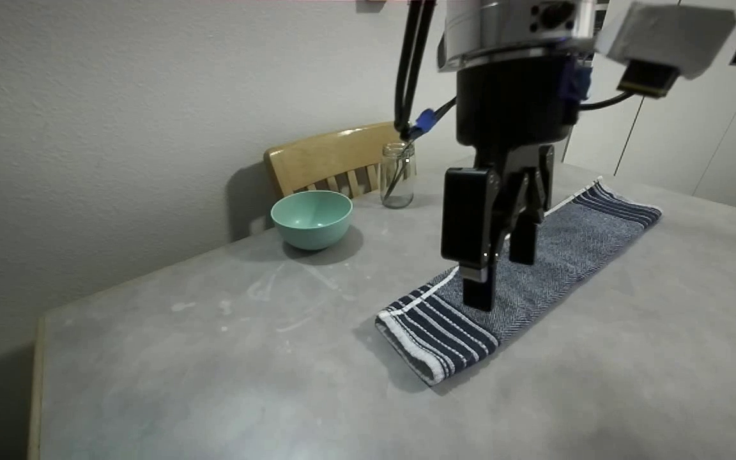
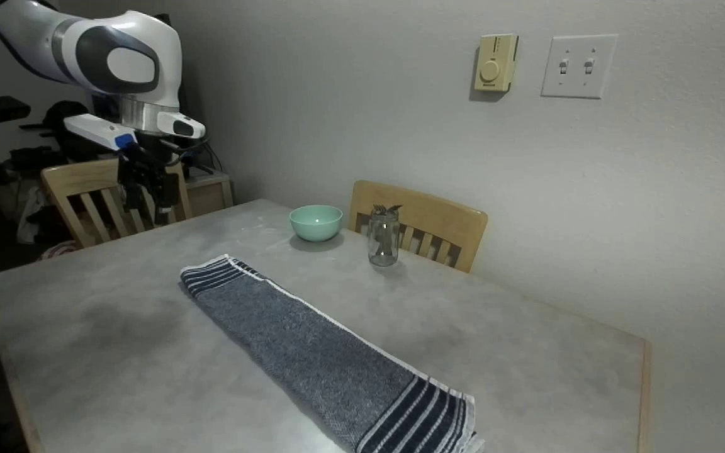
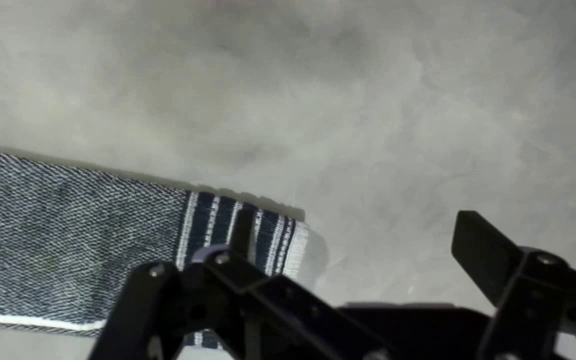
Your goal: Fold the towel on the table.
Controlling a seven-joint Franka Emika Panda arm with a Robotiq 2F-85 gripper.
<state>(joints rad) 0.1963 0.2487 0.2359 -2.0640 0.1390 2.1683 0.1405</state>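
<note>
Wrist view: your pincer is released, its jaws spread wide, one seen over the striped end of the towel, the other over bare desk.
Arm: in an exterior view you have it holding the pincer above the desk, over the end of the towel.
Towel: laid out long and narrow on the desk, dark bands with white stripes at both ends, a white edge along one long side.
Teal bowl: you see it upright on the desk, near the wall.
Glass jar: standing near the bowl, utensils inside.
Wooden chair: behind the jar, at the desk's edge.
</note>
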